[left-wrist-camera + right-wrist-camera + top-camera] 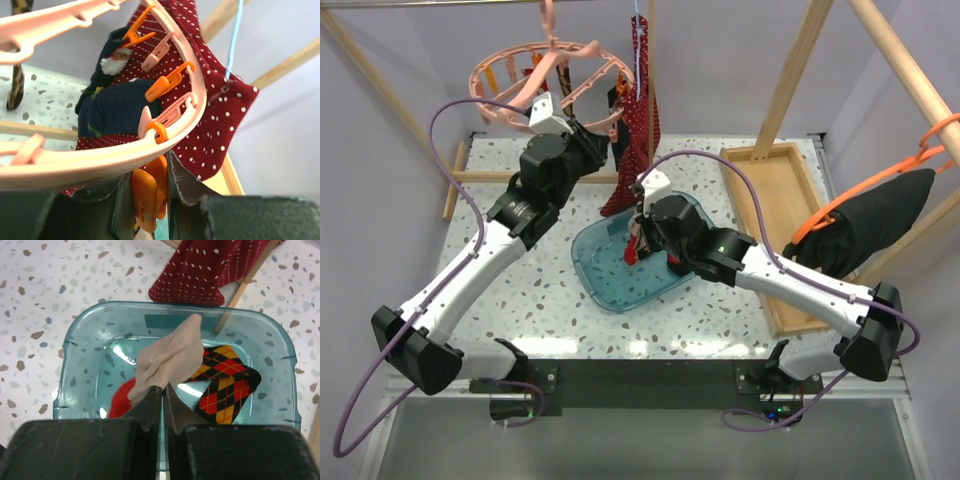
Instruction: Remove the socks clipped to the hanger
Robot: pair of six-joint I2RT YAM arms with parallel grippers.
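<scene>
Left jaws narrow, pinching upright orange clip [146, 197] under hanger [100, 156] rim, bottom centre | right jaws clamped on beige sock [167, 357], hanging over bin [82, 332] | left arm [480, 262] nearer hanger

The salmon-pink ring hanger [75, 165] hangs overhead with a navy Santa sock [117, 107] hanging from its clips. A red-yellow-black argyle sock [225, 385] lies flat in the teal bin [75, 340]. Above it, a pale beige sock [167, 355] is pinched in the right pincer [164, 395].

I see the orange clip [146, 195] near the bottom edge of my left wrist view; my right end effector [161, 392] hides the pale sock's [167, 355] pinched end.
</scene>
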